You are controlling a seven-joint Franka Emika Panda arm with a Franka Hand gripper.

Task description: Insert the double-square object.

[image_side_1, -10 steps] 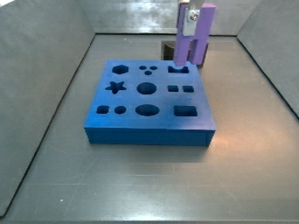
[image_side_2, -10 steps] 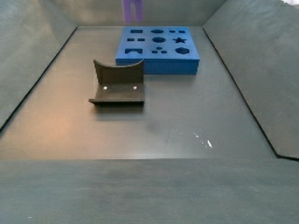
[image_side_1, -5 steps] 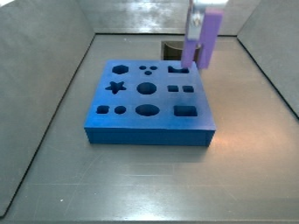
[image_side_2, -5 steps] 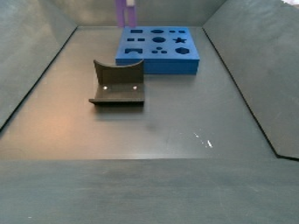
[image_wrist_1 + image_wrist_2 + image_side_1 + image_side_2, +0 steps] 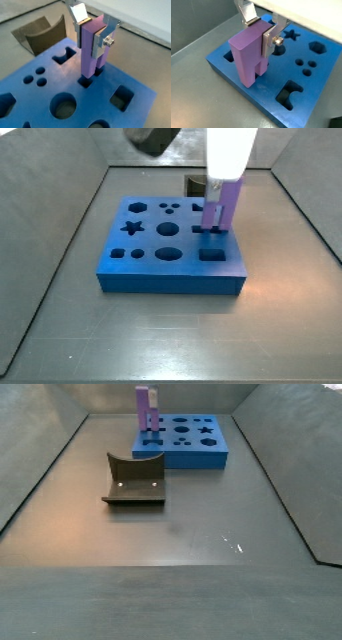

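The gripper (image 5: 89, 31) hangs above the blue block (image 5: 154, 268), its fingers (image 5: 79, 13) closed on the upper part of the double-square object (image 5: 91, 52). This purple peg stands upright, its lower end at a small square hole (image 5: 87, 82) in the block's top face.

Peg brought down over the block

The gripper (image 5: 91, 31) has lowered the purple peg (image 5: 91, 52) almost straight down from above the blue block (image 5: 40, 95); its lower end now meets a hole (image 5: 209, 229) on the block's top, peg upright.
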